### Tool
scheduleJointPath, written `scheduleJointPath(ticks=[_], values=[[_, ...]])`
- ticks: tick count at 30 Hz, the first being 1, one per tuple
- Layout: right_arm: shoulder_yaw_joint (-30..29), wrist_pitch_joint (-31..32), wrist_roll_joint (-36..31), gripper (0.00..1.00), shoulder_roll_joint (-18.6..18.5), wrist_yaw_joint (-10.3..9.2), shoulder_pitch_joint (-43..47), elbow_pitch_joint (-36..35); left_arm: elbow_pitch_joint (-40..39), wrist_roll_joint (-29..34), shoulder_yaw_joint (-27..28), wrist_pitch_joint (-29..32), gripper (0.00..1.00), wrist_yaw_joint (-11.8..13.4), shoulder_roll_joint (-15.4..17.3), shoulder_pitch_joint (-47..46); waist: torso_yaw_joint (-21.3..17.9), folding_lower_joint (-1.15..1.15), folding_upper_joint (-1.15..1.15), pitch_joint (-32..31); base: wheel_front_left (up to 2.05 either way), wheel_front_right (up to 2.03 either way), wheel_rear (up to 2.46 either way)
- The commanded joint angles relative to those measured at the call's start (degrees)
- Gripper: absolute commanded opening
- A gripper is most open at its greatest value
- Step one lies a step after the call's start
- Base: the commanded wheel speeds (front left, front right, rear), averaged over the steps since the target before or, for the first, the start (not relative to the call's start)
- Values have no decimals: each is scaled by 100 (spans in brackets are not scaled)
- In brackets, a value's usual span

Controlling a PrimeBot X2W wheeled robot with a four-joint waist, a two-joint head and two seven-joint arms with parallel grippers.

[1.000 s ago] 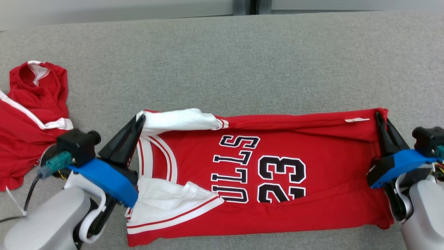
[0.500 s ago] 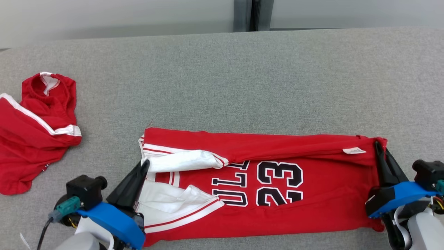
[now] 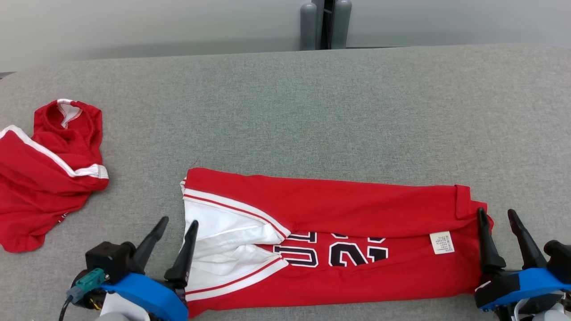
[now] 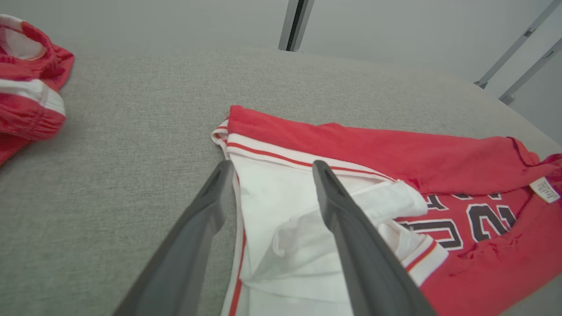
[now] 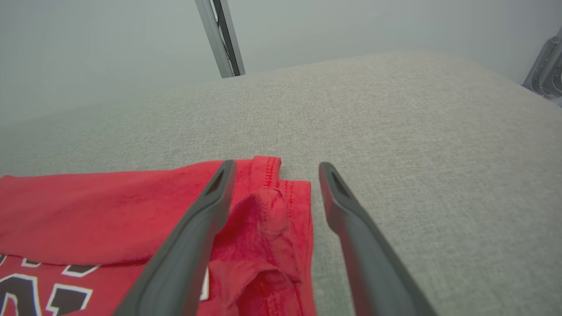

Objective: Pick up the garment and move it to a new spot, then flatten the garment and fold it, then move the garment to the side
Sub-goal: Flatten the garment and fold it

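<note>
The garment (image 3: 339,209) is a red basketball jersey with white trim and black numbers. It lies on the grey table, its far long edge folded toward me over the print. My left gripper (image 3: 178,225) stands open at its left end, over the white armhole lining (image 4: 272,210). My right gripper (image 3: 496,215) stands open at the jersey's right hem corner (image 5: 268,206), one finger over the cloth and one over bare table. Nothing is held between either pair of fingers.
A second red garment (image 3: 44,174) with white stripes lies crumpled at the table's left side, also in the left wrist view (image 4: 30,101). Bare grey tabletop (image 3: 312,111) stretches behind the jersey. A dark post (image 3: 325,24) stands behind the table's far edge.
Both grippers carried the jersey's far edge toward me, folding it over the print, then opened and let it go. The head camera has also shifted.
</note>
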Motion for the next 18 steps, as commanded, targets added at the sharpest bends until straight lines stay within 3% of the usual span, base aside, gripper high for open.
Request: scheduleJointPath(ticks=[1,10,18], values=[[-26,-3,-16,100,16,-4,43,-69,-21,76,99,-26,100,31,-30,62,-7,0,0,3,0,0,0],[-125,309,-136,100,144,-4,-231,-126,-436,1506,1705,-22,100,-45,-841,513,-34,0,0,21,0,0,0],[-216,593,-313,100,192,-4,-525,673,-762,2803,3111,-21,100,-513,-1760,930,17,0,0,83,0,0,0]])
